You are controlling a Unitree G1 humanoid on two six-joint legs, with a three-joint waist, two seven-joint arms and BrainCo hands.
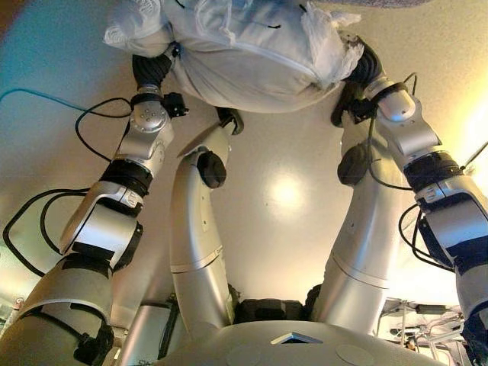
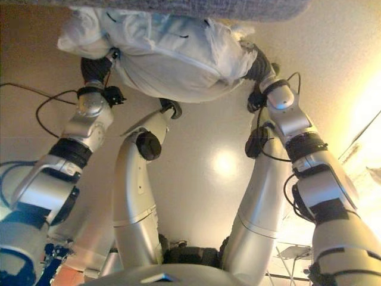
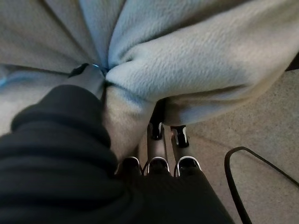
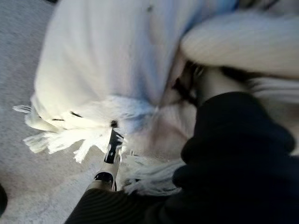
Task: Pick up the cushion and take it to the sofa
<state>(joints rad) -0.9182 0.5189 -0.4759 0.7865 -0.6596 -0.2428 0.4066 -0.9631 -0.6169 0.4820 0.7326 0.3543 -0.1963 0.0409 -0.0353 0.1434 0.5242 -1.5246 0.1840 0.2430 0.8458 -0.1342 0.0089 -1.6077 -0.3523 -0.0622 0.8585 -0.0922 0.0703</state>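
A white fleece cushion (image 1: pixel 244 53) with a fringed edge hangs off the floor between my two hands. My left hand (image 1: pixel 151 70) grips its left end. In the left wrist view the fingers (image 3: pixel 158 140) run under the cushion (image 3: pixel 196 60) and the thumb digs into a fold above them. My right hand (image 1: pixel 364 65) grips the right end. In the right wrist view one finger (image 4: pixel 112 150) lies along the fringe of the cushion (image 4: pixel 107 60) and the thumb is buried in the cloth. The grey sofa (image 2: pixel 208 7) shows as an edge just beyond the cushion.
Pale beige floor (image 1: pixel 290 191) lies under the cushion. A metal frame and some clutter (image 1: pixel 419 316) stand behind me at the lower right.
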